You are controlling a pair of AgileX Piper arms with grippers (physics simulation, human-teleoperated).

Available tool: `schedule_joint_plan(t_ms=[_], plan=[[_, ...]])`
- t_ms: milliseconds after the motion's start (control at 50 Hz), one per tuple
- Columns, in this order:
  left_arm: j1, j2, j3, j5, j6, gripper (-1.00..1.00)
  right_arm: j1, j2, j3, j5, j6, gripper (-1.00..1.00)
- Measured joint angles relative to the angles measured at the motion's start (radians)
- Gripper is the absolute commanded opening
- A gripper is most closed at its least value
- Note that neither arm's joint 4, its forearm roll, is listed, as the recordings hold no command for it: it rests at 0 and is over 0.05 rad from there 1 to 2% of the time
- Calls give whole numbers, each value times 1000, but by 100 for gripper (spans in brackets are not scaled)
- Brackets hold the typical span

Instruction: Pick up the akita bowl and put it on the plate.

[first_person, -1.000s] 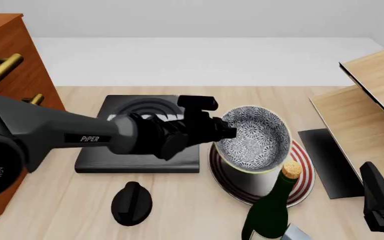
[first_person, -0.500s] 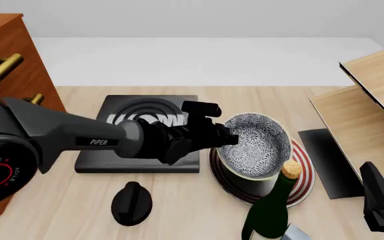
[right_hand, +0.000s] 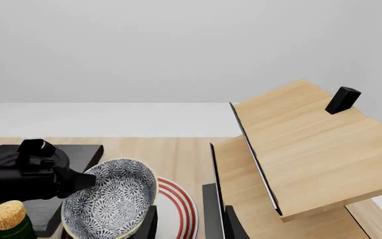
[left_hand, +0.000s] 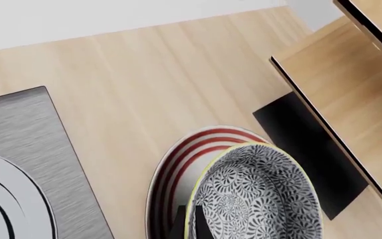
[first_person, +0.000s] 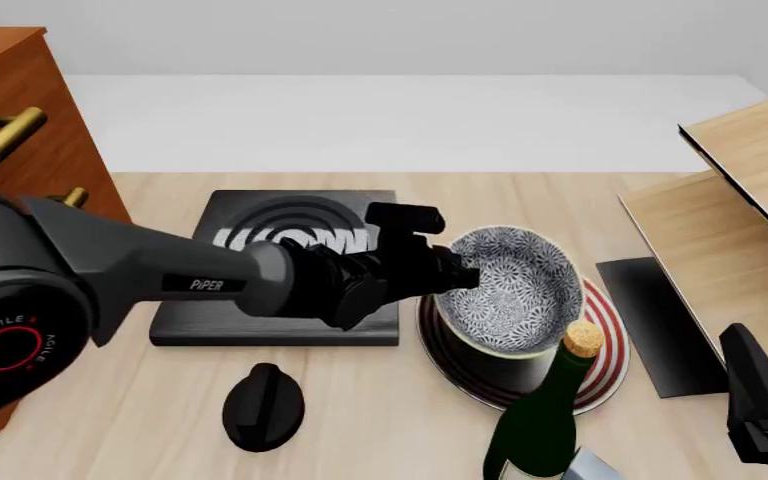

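The akita bowl [first_person: 518,290], navy-and-white patterned with a pale rim, sits tilted over the red-ringed white plate [first_person: 614,345], its dark underside down on or just above it. My left gripper [first_person: 458,272] is shut on the bowl's left rim. In the left wrist view the bowl [left_hand: 257,194] shows, with the plate [left_hand: 171,172] beneath. In the right wrist view the bowl [right_hand: 111,199] and the plate [right_hand: 177,206] show. My right gripper [right_hand: 191,226] stands open at the table's near right, away from them.
A black square slab [first_person: 291,265] with grey rings lies left of the plate. A corked green bottle [first_person: 544,420] stands just in front of the plate. A black knob-shaped object [first_person: 264,405] lies front left. A wooden cabinet [first_person: 11,110] stands left, a wooden shelf [first_person: 738,210] and black mat [first_person: 658,320] right.
The left gripper has lowered the bowl onto the plate since a second ago. Over the last half second almost nothing has moved. The right arm stays still.
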Motion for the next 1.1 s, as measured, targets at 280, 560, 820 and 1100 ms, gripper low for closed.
schedule_joint_plan(t_ms=[280,560,820,1100], plan=[[2,12,-3,5,13,100,0,0,0,0,0,100],[-8,-13,27,14,33,100,0,0,0,0,0,100],[-4,-153,83,33,72,100,0,0,0,0,0,100],[12,-377,144,74,109,100,0,0,0,0,0,100]])
